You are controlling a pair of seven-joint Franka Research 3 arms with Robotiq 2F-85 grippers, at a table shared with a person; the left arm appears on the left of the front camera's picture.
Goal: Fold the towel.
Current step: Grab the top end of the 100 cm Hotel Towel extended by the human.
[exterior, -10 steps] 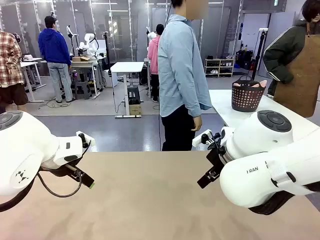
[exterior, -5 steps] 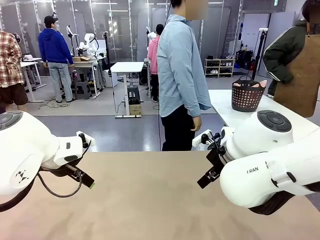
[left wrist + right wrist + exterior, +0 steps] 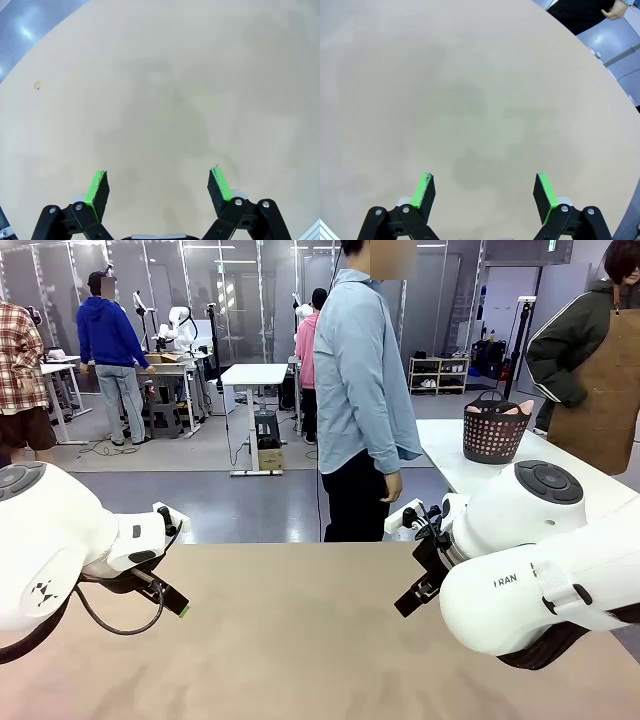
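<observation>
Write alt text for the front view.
The left arm and right arm hover over a tan table; a person in a blue shirt stands beyond it. A dark basket with pink cloth sits on a white table behind, to the right.

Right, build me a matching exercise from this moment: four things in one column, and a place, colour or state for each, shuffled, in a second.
Column one
1. left end effector
2. dark basket
3. person in the light blue shirt
4. near table

Column two
A. standing at the near table's far edge
B. tan
C. jaws wide open, holding nothing
D. on the white table at the far right

Pairs: 1-C, 2-D, 3-A, 4-B
</observation>
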